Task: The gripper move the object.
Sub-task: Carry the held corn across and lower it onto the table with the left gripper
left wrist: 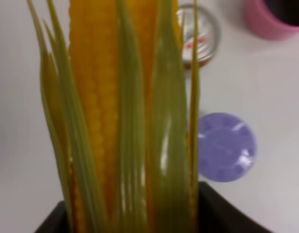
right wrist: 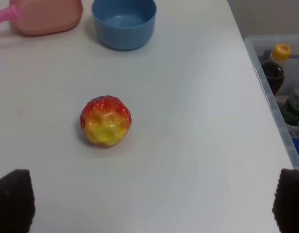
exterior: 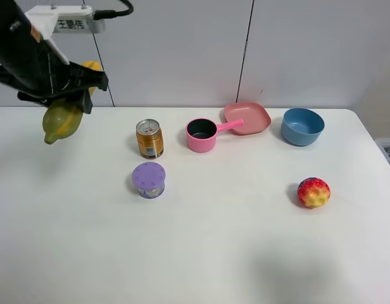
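The toy corn cob (exterior: 62, 117), yellow kernels wrapped in green-yellow husk, hangs tilted in the air above the far left of the white table. My left gripper (exterior: 59, 82), black with a white labelled block on top, is shut on it. In the left wrist view the cob (left wrist: 115, 111) fills the frame, rising out of the dark jaws. My right gripper (right wrist: 152, 204) is out of the exterior high view. In the right wrist view its dark fingertips (right wrist: 13, 199) stand wide apart, open and empty, above the table.
On the table stand a gold can (exterior: 149, 138), a purple lidded cup (exterior: 149, 180), a pink pot (exterior: 202, 135), a pink plate (exterior: 247, 118), a blue bowl (exterior: 302, 126) and a red-yellow bumpy ball (exterior: 313, 192). A clear bin with bottles (right wrist: 280, 87) sits off the right edge.
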Controlling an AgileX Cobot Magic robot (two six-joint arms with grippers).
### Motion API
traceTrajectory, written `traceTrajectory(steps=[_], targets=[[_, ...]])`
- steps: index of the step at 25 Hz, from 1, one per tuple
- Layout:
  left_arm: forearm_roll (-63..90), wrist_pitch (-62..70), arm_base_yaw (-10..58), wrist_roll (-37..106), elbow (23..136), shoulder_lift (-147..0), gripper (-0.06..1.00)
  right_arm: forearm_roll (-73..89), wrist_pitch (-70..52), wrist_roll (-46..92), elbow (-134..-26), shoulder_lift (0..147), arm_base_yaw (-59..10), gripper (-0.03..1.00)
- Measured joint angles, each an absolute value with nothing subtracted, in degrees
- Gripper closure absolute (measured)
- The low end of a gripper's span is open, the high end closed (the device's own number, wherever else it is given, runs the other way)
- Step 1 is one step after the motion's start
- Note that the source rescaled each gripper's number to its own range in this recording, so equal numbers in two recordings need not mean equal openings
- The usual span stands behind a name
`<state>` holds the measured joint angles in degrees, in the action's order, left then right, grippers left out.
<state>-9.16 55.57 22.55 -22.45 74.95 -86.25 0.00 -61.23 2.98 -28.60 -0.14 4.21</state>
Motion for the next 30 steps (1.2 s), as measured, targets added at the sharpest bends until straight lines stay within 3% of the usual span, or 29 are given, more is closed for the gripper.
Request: traceTrajectory(steps=[8,13,30], targets=[[-6.47,35.65,14.69,-22.50,56.82,-85.79,0.92,0.00,-61.23,2.98,-28.60,-0.14,4.21,-0.03],[-6.77,22.63,13.46,-22.00,48.06,-86.25,0.92,0.00,-61.23,2.98,-28.60,-0.14,4.21,-0.03],[-6.29,10.08,13.46,-20.22,46.26,-104.61,0.92,0.00,-61.23,2.98,-28.60,-0.14,4.21,-0.03]])
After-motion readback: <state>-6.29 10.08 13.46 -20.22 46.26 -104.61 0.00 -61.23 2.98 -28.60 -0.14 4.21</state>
